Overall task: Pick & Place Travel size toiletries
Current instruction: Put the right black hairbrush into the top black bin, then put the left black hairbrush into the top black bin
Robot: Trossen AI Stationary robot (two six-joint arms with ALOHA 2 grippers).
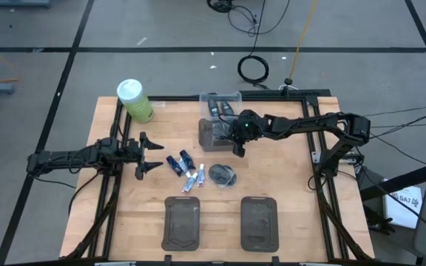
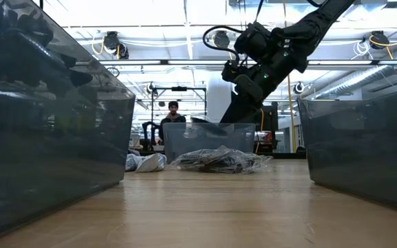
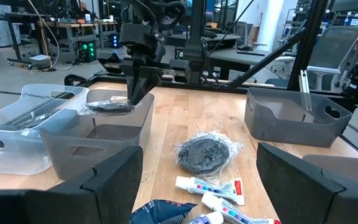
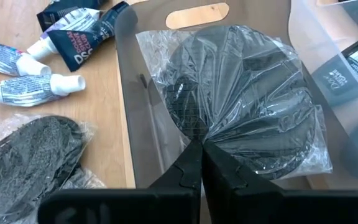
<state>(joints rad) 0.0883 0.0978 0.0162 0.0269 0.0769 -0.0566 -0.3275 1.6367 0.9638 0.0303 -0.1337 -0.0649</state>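
My right gripper [image 1: 237, 146] is shut on a round flat grey pad [image 4: 241, 93] in clear wrap, over an open grey bin [image 1: 211, 136]. In the left wrist view the pad [image 3: 110, 107] hangs at about the bin's rim. My left gripper [image 1: 148, 156] is open and waits left of the loose items. These lie flat on the table: dark blue mini tubes [image 1: 177, 162], white-and-pale-blue mini tubes [image 1: 194, 179] and a second wrapped pad [image 1: 222, 175]. Small dark bottles [image 1: 220, 105] lie in a clear bin. My right gripper pinches the clear wrap at the pad's edge [image 4: 197, 134] between its two fingers [image 4: 185, 174]. It comes from above, slanting down. The pad is lifted clear and lies about level beyond the fingers, over the grey bin's opening.
A big green bottle with a white cap [image 1: 134, 100] stands at the table's far left. Two dark grey trays [image 1: 182, 222] [image 1: 259, 222] lie along the near edge. The clear bin [image 1: 220, 98] sits at the far edge, behind the grey bin. A person [image 2: 173, 114] is in the room beyond.
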